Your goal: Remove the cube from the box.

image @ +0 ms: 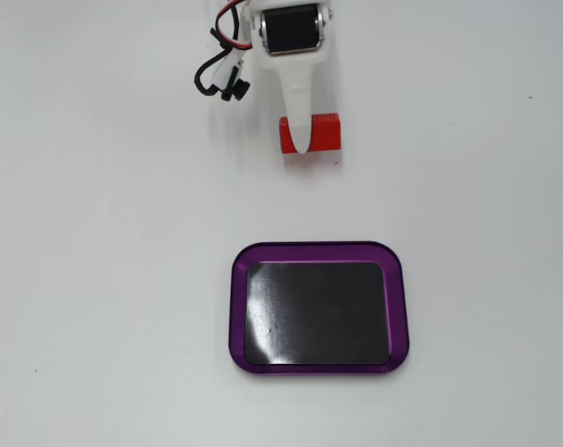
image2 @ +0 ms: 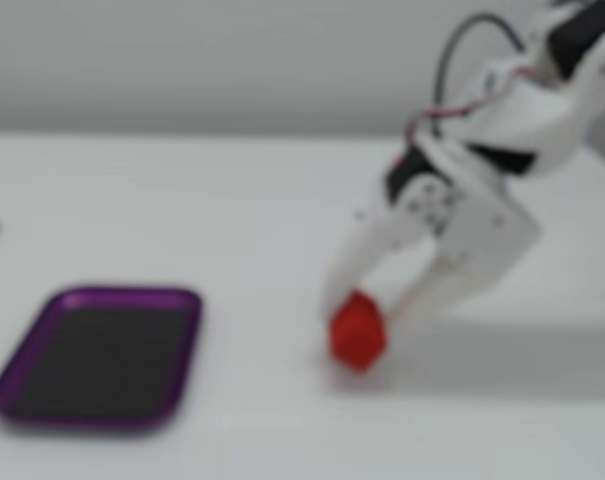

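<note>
Cube (image: 320,134) sits pinched in the gripper (image: 301,145) near the top centre of a fixed view, its long axis running left to right across the closed fingers. It hangs at or just above the table (image: 113,279), well apart from the empty box (image: 319,250) lower in the frame, so letting go looks like the coming move.

White tabletop (image: 95,279), seen from above. Arm comes in from top edge, black servo block on white housing, red/black wires looped just left of it. Pincer (image: 301,140) points down-frame; one white tapered finger (image: 300,116) lies over the cube (image: 323,132), tip at cube's left part. Cube red, sits long side across the frame, near top center; 2nd finger hidden, so grip not clear. Box (image: 239,307) well apart, lower center-right: purple rim, glossy black bottom w/ light glare at left side, nothing inside.
</note>
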{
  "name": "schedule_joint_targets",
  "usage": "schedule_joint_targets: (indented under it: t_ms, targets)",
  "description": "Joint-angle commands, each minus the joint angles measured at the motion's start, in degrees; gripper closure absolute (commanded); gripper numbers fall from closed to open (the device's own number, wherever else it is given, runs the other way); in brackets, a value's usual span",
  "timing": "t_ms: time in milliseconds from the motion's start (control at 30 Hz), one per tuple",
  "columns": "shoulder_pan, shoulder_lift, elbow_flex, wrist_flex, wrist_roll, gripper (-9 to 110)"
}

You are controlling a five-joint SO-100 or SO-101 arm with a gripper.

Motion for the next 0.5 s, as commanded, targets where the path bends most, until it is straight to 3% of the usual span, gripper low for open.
schedule_joint_targets:
  t_ms: [0, 467]
  targets:
    - [-0.26, 2.37, 0.0, -1.32, -0.53, 102]
    - [-0.35, 2.81, -0.7, -0.44, -0.35, 88]
